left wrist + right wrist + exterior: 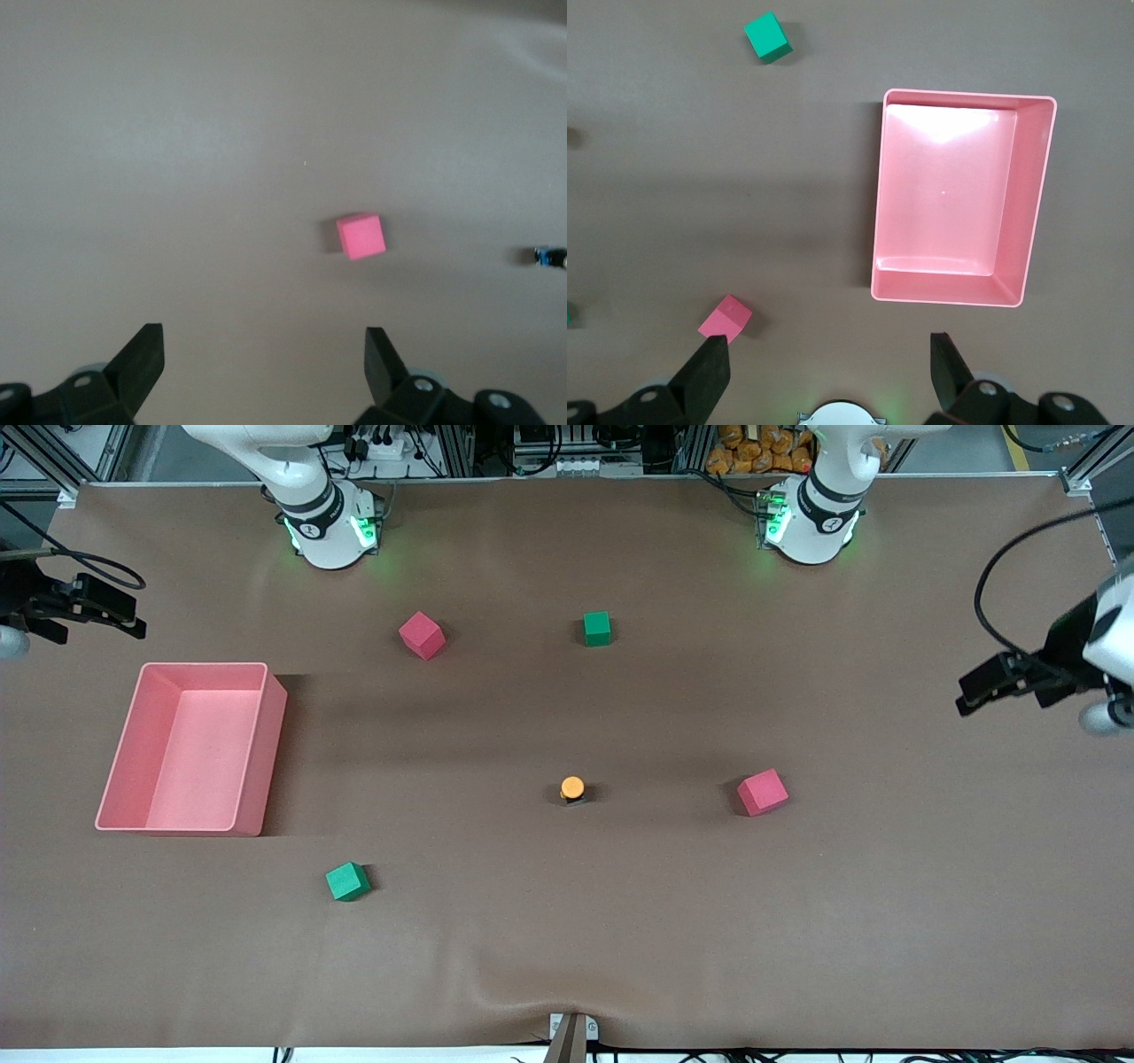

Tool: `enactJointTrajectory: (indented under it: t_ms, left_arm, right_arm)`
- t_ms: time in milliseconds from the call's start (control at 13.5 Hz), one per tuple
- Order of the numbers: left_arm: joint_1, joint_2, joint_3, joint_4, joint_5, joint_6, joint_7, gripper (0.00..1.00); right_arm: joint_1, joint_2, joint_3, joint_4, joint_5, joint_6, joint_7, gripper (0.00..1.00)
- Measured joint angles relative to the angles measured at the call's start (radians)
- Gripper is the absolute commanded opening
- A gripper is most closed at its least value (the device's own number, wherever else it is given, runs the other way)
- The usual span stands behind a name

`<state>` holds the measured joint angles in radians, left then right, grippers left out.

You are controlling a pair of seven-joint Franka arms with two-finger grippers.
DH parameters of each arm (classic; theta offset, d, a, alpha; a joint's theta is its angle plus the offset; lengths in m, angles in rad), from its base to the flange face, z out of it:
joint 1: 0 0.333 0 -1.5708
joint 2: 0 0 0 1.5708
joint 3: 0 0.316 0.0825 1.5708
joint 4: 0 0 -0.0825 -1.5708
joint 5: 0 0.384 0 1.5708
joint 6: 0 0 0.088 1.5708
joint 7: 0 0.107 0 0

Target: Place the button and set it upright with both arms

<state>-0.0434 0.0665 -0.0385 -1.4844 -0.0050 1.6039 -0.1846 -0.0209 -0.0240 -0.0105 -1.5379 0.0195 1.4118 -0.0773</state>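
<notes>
The button (572, 789) stands orange cap up on the table (567, 921), well apart from both grippers. The left gripper (264, 354) hangs wide over a red cube (361, 236); the right gripper (829, 361) hangs wide beside the pink bin (1036, 199).

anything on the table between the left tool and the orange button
One thing: a red foam cube sits between the open left tool and the small orange-capped push-button. The front view shows this; the rest is bare brown table.
</notes>
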Motion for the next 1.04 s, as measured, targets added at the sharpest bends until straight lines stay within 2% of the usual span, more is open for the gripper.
enactJointTrajectory:
  t_ms: [148, 370, 1036]
  left_arm:
    - [0.007, -0.049, 0.001, -0.048, -0.002, 0.0, 0.022, 1.0]
    - [0.03, -0.085, 0.013, -0.072, -0.012, -0.001, 0.074, 1.0]
    - [0.053, -0.092, 0.038, -0.077, 0.004, -0.005, 0.171, 1.0]
  right_arm:
    - [0.0, 0.0, 0.0, 0.002, -0.01, 0.002, 0.0, 1.0]
    - [0.0, 0.0, -0.001, 0.009, -0.017, 0.004, 0.0, 1.0]
    - [-0.015, 0.0, -0.001, 0.011, -0.019, 0.004, 0.0, 1.0]
